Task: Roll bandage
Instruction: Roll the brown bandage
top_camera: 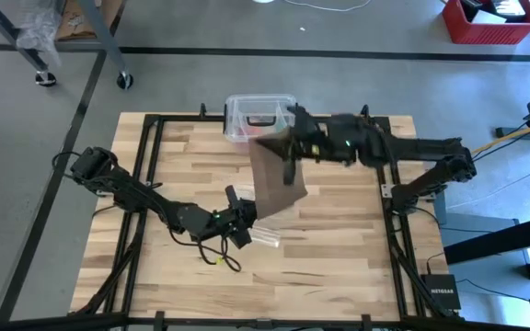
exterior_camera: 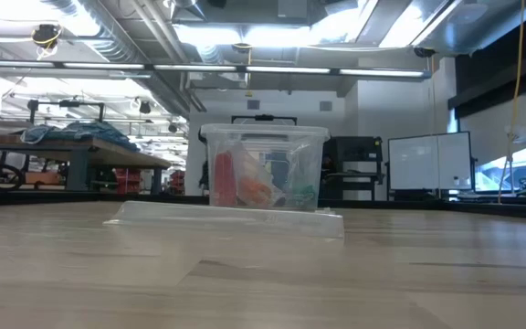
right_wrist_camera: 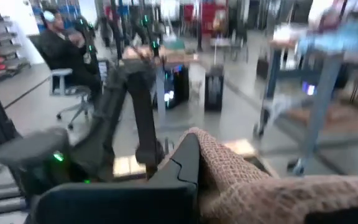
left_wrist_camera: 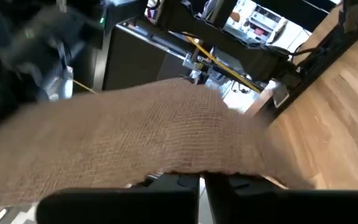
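Observation:
The bandage (top_camera: 277,175) is a tan strip of woven fabric, held in the air over the middle of the table between my two grippers. My left gripper (top_camera: 248,217) is shut on its near end, and in the left wrist view the bandage (left_wrist_camera: 166,130) fills the picture above the fingers. My right gripper (top_camera: 290,150) is shut on its far end, close to the clear plastic box. The low view shows neither gripper nor the bandage. My left gripper pinches the bandage's near edge (left_wrist_camera: 194,169) between its two shut fingers, which point level. The fabric spreads away from the fingers toward my right gripper, clear of the table. My right gripper pinches the bandage's far end (right_wrist_camera: 213,163) between its fingers, which point level. The fabric bunches at the finger (right_wrist_camera: 185,163) and runs off to one side, lifted clear.
A clear plastic box (top_camera: 259,115) with a black handle and coloured contents (exterior_camera: 263,174) stands at the table's far edge. A clear plastic lid (exterior_camera: 226,217) (top_camera: 267,237) lies flat on the wood near the left gripper. The table's black frame (top_camera: 389,198) borders the wood.

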Motion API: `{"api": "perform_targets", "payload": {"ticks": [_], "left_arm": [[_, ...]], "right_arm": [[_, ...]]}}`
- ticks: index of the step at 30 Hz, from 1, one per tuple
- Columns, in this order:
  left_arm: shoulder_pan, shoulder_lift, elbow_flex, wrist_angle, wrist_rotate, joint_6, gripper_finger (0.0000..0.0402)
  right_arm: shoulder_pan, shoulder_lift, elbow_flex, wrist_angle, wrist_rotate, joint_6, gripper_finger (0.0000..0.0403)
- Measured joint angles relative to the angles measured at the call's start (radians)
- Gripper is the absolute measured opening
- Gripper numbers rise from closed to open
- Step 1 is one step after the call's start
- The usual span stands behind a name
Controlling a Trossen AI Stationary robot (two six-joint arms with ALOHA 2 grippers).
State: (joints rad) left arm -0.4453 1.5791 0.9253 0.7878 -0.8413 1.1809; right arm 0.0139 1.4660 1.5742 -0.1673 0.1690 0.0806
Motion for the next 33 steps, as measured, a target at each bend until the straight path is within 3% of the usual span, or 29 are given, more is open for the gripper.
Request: {"api": "perform_targets", "payload": {"ticks": [6, 11, 15, 24, 28, 33], "left_arm": [[0.011, 0.000, 0.000, -0.045, 0.014, -0.061, 0.0000], [0.025, 0.000, 0.000, -0.104, 0.035, -0.153, 0.0000], [0.034, 0.000, 0.000, -0.132, 0.072, -0.236, 0.0000], [0.093, 0.001, 0.000, -0.238, 0.274, -0.732, 0.0000], [0.108, 0.001, 0.000, -0.272, 0.292, -0.780, 0.0000], [0.110, 0.000, 0.000, -0.317, 0.294, -0.781, 0.0000]], "right_arm": [[-0.118, 0.037, 0.000, -0.176, -0.084, 0.153, 0.0090], [-0.141, 0.056, 0.000, -0.378, -0.085, 0.208, 0.0174], [-0.140, 0.058, -0.001, -0.496, -0.084, 0.249, 0.0212], [-0.139, 0.064, -0.001, -0.685, -0.078, 0.303, 0.0229], [-0.139, 0.098, -0.001, -0.772, -0.019, 0.278, 0.0229], [-0.139, 0.114, -0.001, -0.813, -0.108, 0.286, 0.0229]]}}
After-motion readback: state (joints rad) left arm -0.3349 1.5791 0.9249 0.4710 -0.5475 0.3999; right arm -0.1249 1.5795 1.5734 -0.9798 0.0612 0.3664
